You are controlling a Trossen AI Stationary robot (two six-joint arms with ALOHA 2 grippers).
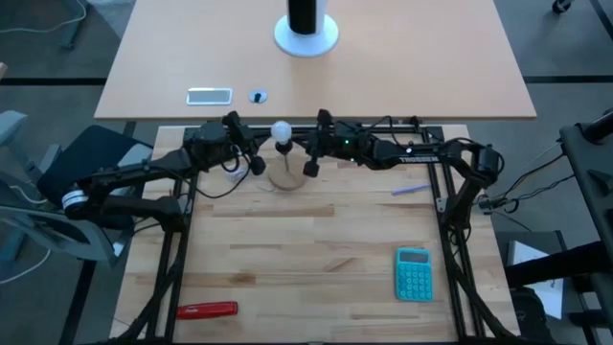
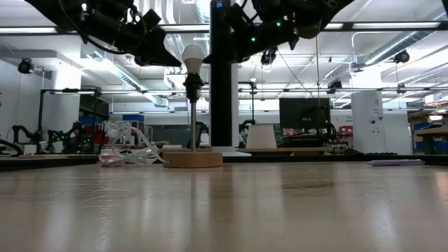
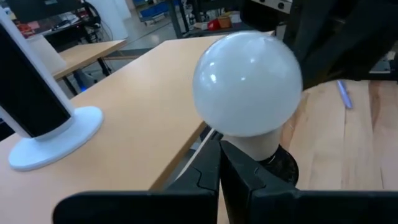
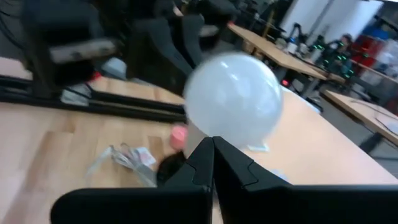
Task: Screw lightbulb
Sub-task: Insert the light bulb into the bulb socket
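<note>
Lightbulb (image 2: 192,57) on stand | low view: socket | both arms' fingers closed, empty

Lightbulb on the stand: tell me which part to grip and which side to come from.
Grip the lightbulb across its round white globe, coming in level from the side. It stands upright in the dark socket atop a thin rod on the wooden disc, so the globe is the only free part, and its round girth probably lets a claw turn it.

Lightbulb (image 1: 281,129) white, on pale wooden disc stand (image 1: 285,177). Calculator (image 1: 414,273) teal. Tool (image 1: 207,310) at near left was red.
</note>
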